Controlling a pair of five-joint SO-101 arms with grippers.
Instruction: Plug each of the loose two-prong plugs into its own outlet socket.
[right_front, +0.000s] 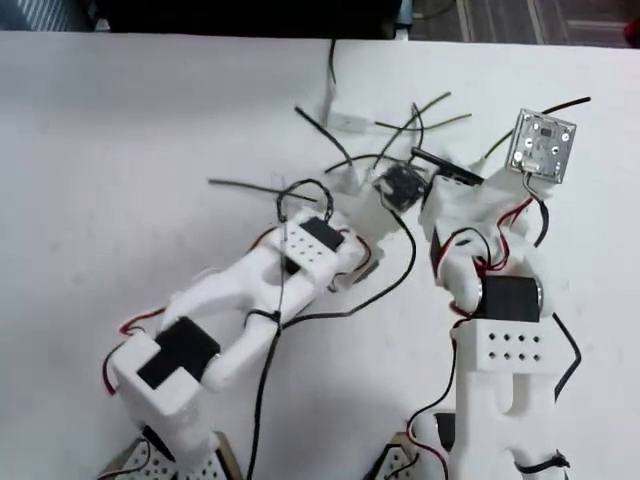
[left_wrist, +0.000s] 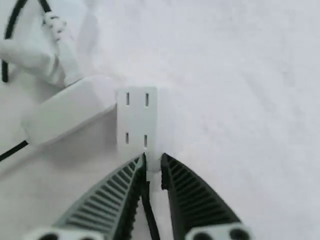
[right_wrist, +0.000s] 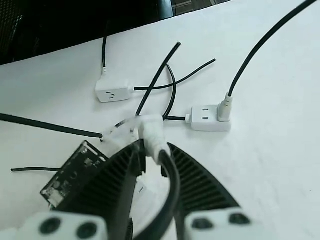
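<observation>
Right gripper (right_wrist: 151, 152), arm stretched out over the table (right_front: 120, 120), we see clamped on a white plug (right_wrist: 150, 131). Our left gripper (left_wrist: 152, 167), held low, pinches the end of a white outlet socket (left_wrist: 136, 117) lying flat there.

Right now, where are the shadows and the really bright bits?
Left wrist view: soft grey shadow beside the outlet block, table glaring white; right wrist view: dark room beyond the table edge; high view: table greyer at the left.
</observation>
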